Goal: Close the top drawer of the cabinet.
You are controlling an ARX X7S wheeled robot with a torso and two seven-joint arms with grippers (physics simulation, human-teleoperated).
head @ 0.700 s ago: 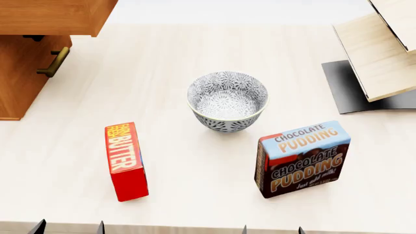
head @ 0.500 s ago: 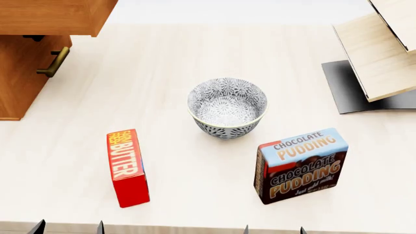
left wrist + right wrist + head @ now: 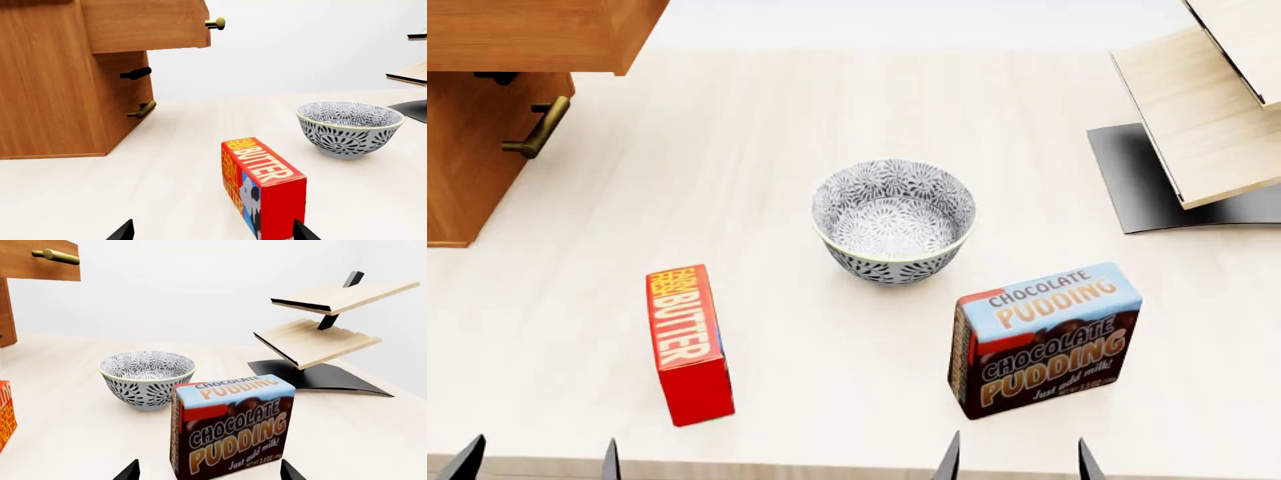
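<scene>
The cabinet point(image 3: 467, 150) of orange-brown wood stands at the table's far left. Its top drawer point(image 3: 541, 35) is pulled out and overhangs the lower front. In the left wrist view the top drawer point(image 3: 143, 25) juts from the cabinet point(image 3: 53, 100), with the brass handle's end point(image 3: 215, 23) showing. The handle also shows in the right wrist view point(image 3: 57, 256). My left gripper point(image 3: 537, 462) is open and empty at the near table edge, far from the drawer; it also shows in its wrist view point(image 3: 211, 232). My right gripper point(image 3: 1016, 460) is open and empty point(image 3: 209, 472).
A red butter box point(image 3: 690, 343) lies ahead of the left gripper. A patterned bowl point(image 3: 894, 220) sits mid-table. A chocolate pudding box point(image 3: 1048, 335) stands ahead of the right gripper. Pale slanted panels on a dark base point(image 3: 1208, 120) stand at the far right. The lower drawer handle point(image 3: 541, 128) is brass.
The bowl, butter box and pudding box shifted slightly toward me early on. Both grippers' fingertips have risen further into the head view and stand wider apart. The drawer has not moved.
</scene>
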